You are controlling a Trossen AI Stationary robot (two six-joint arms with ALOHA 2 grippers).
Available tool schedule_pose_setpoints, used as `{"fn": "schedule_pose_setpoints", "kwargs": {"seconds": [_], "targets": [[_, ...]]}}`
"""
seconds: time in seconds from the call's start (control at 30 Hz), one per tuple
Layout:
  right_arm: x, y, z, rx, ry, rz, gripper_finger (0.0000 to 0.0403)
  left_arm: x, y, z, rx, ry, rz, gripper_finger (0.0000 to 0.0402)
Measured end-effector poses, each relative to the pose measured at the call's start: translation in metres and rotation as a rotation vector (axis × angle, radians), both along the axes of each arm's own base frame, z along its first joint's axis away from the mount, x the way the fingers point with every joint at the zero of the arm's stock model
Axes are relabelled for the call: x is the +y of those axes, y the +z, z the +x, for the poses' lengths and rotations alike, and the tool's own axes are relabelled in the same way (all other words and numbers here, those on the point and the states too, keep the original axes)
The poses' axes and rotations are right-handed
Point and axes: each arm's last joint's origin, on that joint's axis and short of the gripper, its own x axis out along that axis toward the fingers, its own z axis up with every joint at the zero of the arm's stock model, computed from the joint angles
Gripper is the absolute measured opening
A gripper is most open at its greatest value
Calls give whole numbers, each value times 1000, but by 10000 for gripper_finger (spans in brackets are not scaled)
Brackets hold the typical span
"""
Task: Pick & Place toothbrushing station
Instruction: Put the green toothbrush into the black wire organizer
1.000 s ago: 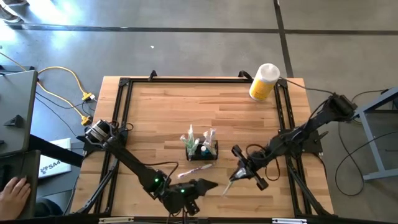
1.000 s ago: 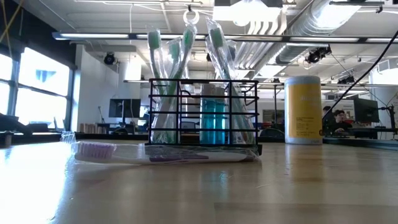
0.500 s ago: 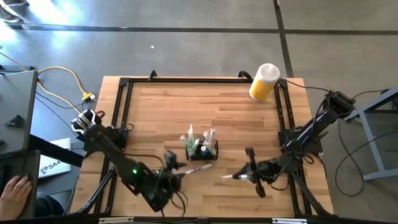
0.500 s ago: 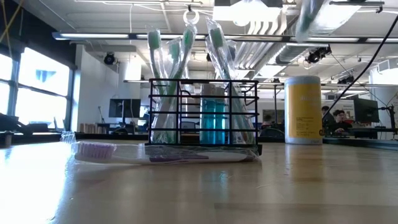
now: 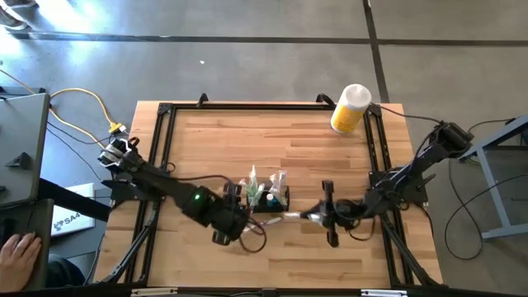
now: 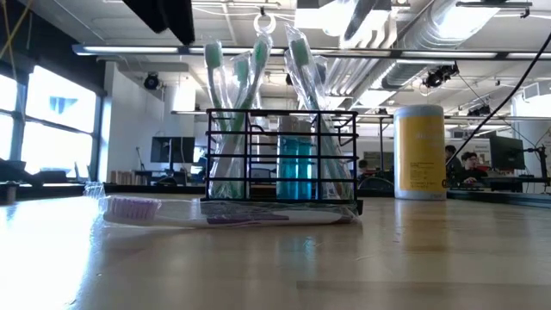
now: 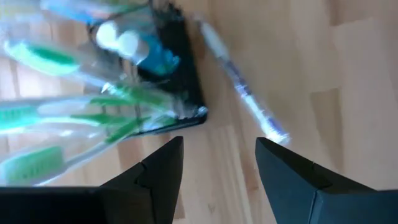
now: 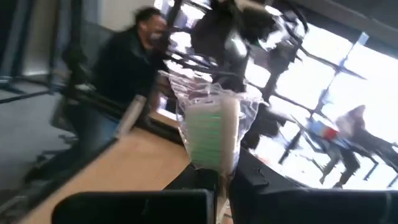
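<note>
Two claws flank the station [image 5: 268,199], the black wire box standing upright at the bench [image 5: 272,140] middle with wrapped brushes [image 6: 258,103] poking out of its top. Nearest the front edge, the left claw [image 5: 233,221] sits just front-left of the station, its fingers parted and holding nothing; it looks poised over the loose brush [image 6: 215,213] lying flat at a slant just off the station's front wall. On the station's other side, the right claw [image 5: 318,216] is clamped on a wrapped brush [image 8: 211,134], held high, probably so its end can go down into the box. There is open bench behind the station, all the way to the yellow bottle [image 5: 350,108] at the far right corner, well apart.
</note>
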Motion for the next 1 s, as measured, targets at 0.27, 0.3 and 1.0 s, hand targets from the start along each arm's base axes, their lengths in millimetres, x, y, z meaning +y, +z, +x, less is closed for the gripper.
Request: {"fn": "schedule_pose_setpoints", "kwargs": {"seconds": [0.27,0.3,1.0], "targets": [[-26,-8,15,73,-182,-5,5,11,-2,-2,83,59,-50,193],[-29,-9,16,87,-190,2,5,11,-3,-3,99,59,-67,193],[-53,-53,49,288,-218,160,5,-45,-28,-26,28,-64,-146,193]]}}
